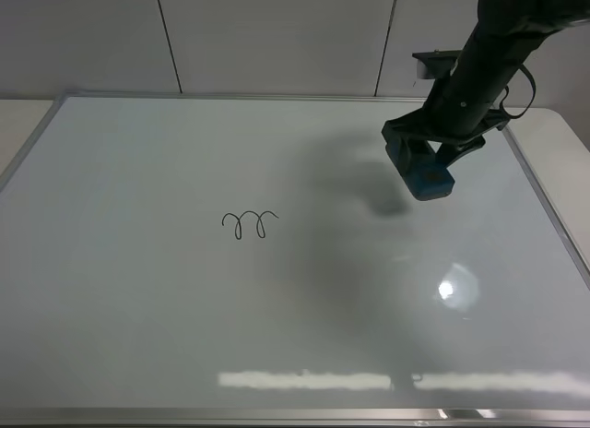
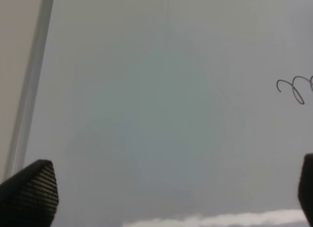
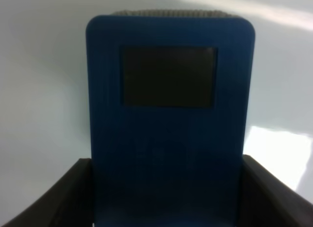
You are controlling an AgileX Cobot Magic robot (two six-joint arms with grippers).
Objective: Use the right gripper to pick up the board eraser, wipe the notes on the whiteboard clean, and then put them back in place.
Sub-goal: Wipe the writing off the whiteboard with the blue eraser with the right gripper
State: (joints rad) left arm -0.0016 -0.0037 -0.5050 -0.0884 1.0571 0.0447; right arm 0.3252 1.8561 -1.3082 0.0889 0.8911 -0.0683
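The right gripper point(image 1: 430, 166) is clamped on the sides of the blue eraser point(image 1: 427, 179), holding it over the whiteboard point(image 1: 138, 308), well apart from the scribble point(image 1: 250, 225).

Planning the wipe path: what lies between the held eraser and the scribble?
Only bare, shadowed whiteboard between the board eraser and the notes, seen in exterior high view.

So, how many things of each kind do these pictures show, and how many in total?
whiteboard: 1
board eraser: 1
notes, one scribble: 1
grippers: 2, the right gripper and the left gripper
Total: 5
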